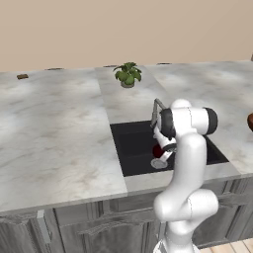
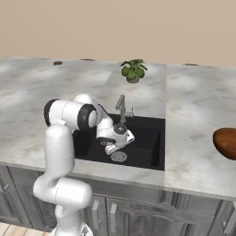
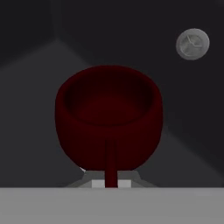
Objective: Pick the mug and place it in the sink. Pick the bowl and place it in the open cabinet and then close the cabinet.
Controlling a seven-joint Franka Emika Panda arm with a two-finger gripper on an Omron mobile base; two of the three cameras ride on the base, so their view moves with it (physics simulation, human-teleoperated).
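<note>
The mug (image 3: pixel 109 118), a small dark red rounded cup, sits right in front of my claw (image 1: pixel 163 150), low inside the sink (image 1: pixel 133 148), a large black rectangular basin set in the grey marble table (image 1: pixel 54 133). In the hand view its open mouth faces me and its thin handle runs down toward my fingertips, which I can make out on either side of it, so I seem to still grip the mug. The round silver drain (image 3: pixel 192 43) lies a little off to one side. I judge I am at the end of the first step, setting the mug down. Next I need a clean release and a lift straight out past the slim silver faucet (image 2: pixel 121 107), then a reach to the wide brown wood-look bowl (image 2: pixel 227 143) on the table to my right.
</note>
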